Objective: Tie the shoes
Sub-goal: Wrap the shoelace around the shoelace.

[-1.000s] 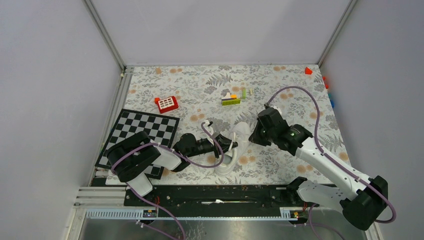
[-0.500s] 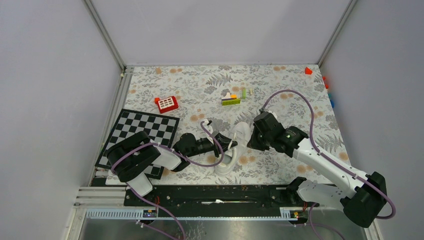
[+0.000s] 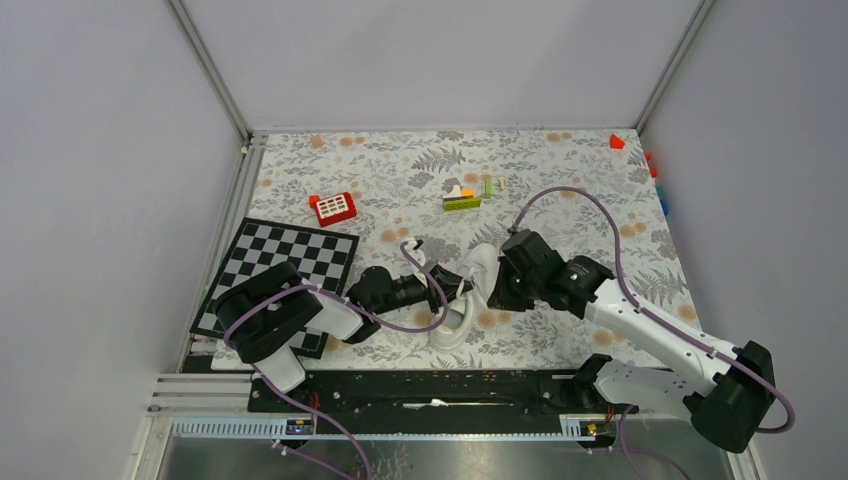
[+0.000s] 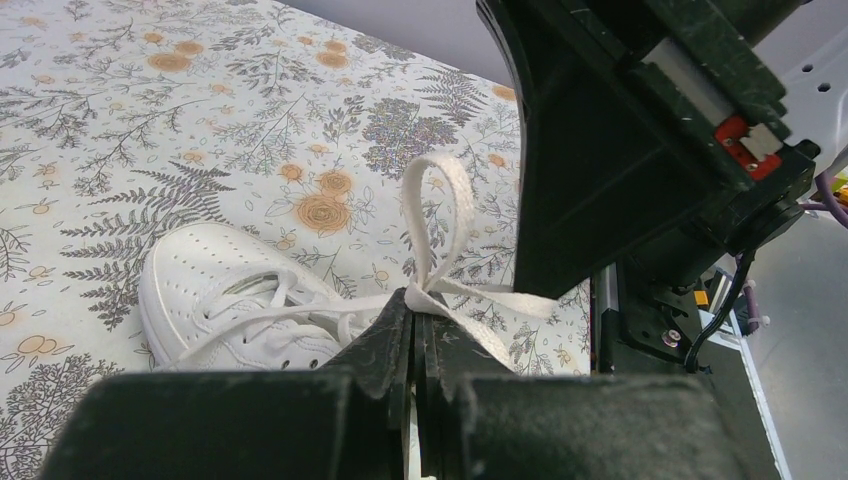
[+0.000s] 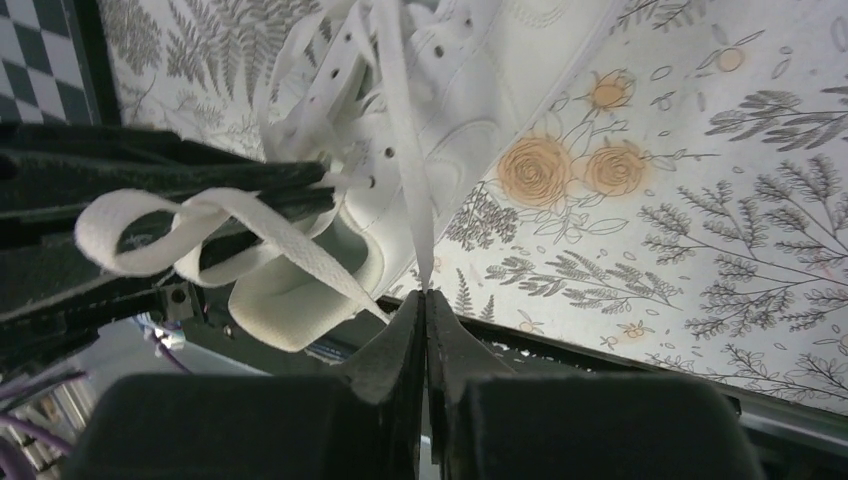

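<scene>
The white sneaker [image 3: 465,300] lies on the floral mat between both grippers; it also shows in the left wrist view [image 4: 230,300] and the right wrist view [image 5: 480,90]. My left gripper [image 4: 415,298] is shut on a white lace that forms a loop [image 4: 430,210] above the fingertips, with a loose end trailing right. My right gripper [image 5: 426,296] is shut on another lace strand [image 5: 400,130] that runs taut from the shoe's eyelets. In the top view the left gripper [image 3: 462,282] and the right gripper [image 3: 497,280] sit close together over the shoe.
A checkerboard [image 3: 285,265] lies at the left under the left arm. A red block [image 3: 333,207] and a small stack of coloured bricks [image 3: 465,197] lie farther back. A red piece [image 3: 616,142] sits at the back right corner. The mat's near edge meets a black rail [image 3: 430,385].
The right arm has moved its gripper with the lace toward the near edge of the mat. The left arm has barely moved.
</scene>
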### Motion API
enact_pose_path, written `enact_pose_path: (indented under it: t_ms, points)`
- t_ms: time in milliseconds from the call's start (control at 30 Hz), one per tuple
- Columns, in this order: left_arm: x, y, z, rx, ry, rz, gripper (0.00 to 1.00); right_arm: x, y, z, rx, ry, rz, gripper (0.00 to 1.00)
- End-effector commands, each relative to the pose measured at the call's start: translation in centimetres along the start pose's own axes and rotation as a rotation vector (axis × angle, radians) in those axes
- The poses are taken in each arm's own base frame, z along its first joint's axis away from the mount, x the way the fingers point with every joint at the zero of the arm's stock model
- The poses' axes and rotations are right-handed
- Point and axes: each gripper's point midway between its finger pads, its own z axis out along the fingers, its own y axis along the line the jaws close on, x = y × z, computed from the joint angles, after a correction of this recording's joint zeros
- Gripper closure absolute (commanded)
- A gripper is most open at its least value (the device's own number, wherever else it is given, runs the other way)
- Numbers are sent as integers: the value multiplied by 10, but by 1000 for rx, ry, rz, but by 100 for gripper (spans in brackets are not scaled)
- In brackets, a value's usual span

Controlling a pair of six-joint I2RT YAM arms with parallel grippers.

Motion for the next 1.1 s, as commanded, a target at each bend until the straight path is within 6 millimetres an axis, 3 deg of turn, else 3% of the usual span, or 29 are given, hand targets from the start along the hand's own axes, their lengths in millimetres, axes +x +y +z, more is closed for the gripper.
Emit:
enact_pose_path:
  t_ms: [0,33,233,333,633,900,1067]
  points:
    - [-29,-1,7,10,-104,31,100,1,28,-11,-108,23,-4,81]
    - [-29,-1,7,12,-105,30,100,1,30,-11,-114,26,-8,76]
    - [-30,-1,6,8,-107,29,100,-7,11,-10,-13,-13,-82,70]
    - [-32,1,5,0,-112,30,100,-13,5,-13,27,-27,-143,60]
    - [-33,1,3,0,-114,28,100,-3,-14,8,140,80,-244,55]
    - [-31,-1,3,9,-107,21,100,-47,5,18,17,-66,-144,52]
    - [-33,-2,4,17,-111,22,100,-56,17,35,-103,-36,-57,52]
